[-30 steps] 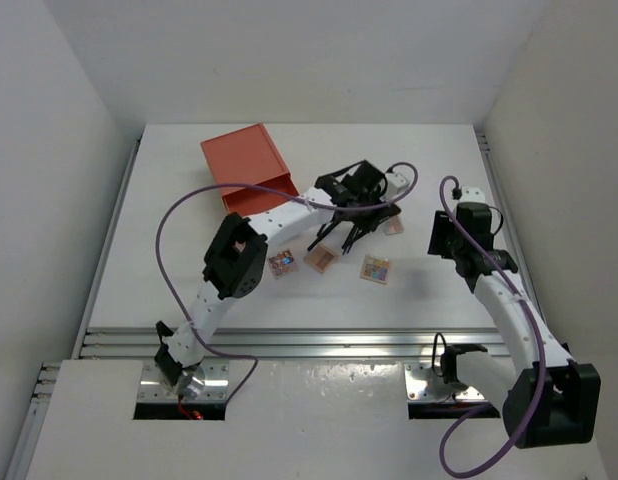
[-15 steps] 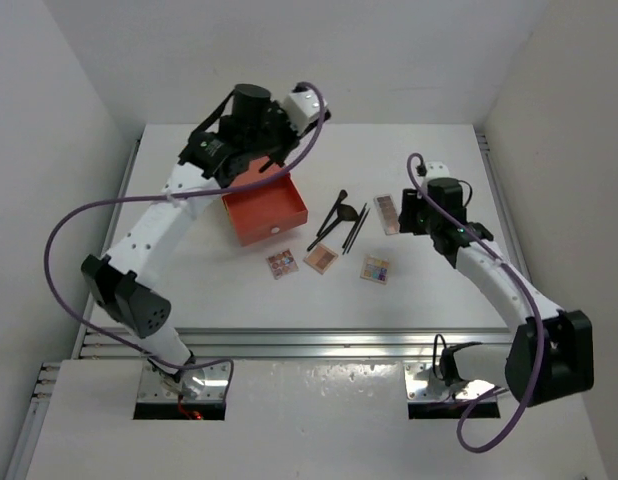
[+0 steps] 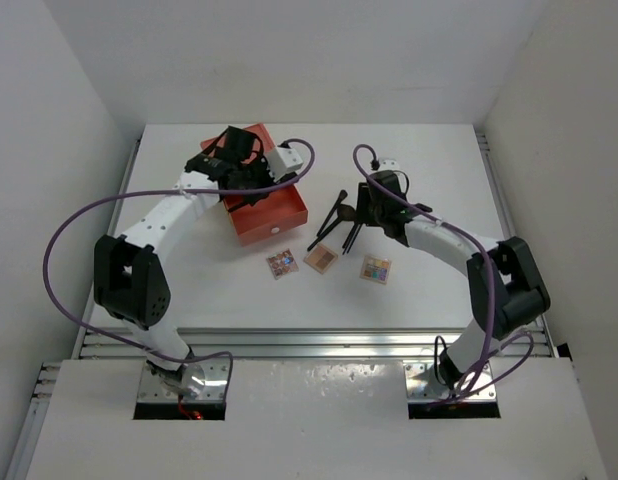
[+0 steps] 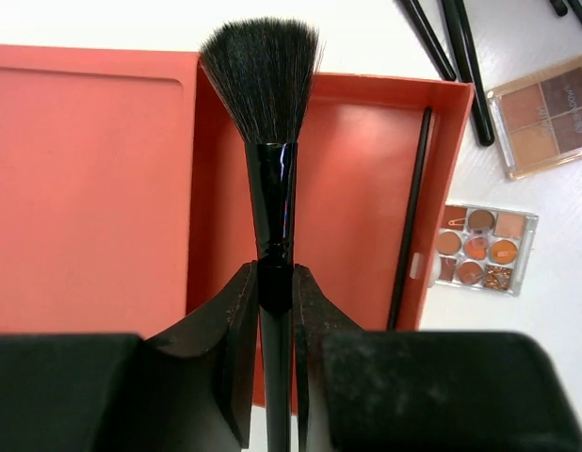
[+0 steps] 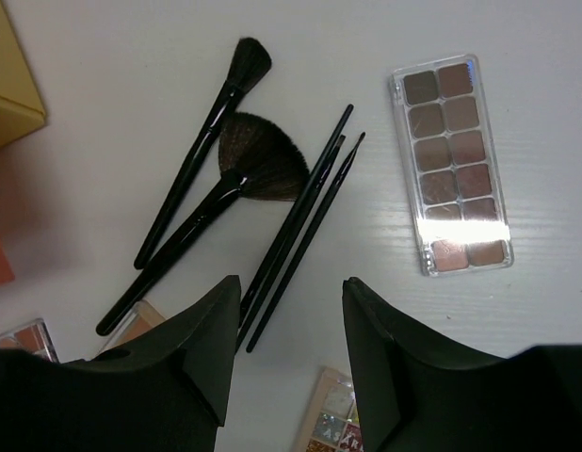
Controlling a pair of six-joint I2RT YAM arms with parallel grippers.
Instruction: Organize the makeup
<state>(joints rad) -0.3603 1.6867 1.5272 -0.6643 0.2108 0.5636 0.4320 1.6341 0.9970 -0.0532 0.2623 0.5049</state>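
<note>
Makeup brush [image 4: 271,193] sits pinched in the left tool [image 4: 275,278] above the orange drawer [image 4: 357,179]; right tool [image 5: 291,287] gapes over loose brushes [image 5: 258,162].

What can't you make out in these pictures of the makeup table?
- Top view: the long palette is hidden under the right arm.
- Left wrist view: the handle end of the big brush is cut off by the bottom edge.
- Right wrist view: the multicoloured palette is cut off by the bottom edge, between the fingers of the right tool.
</note>
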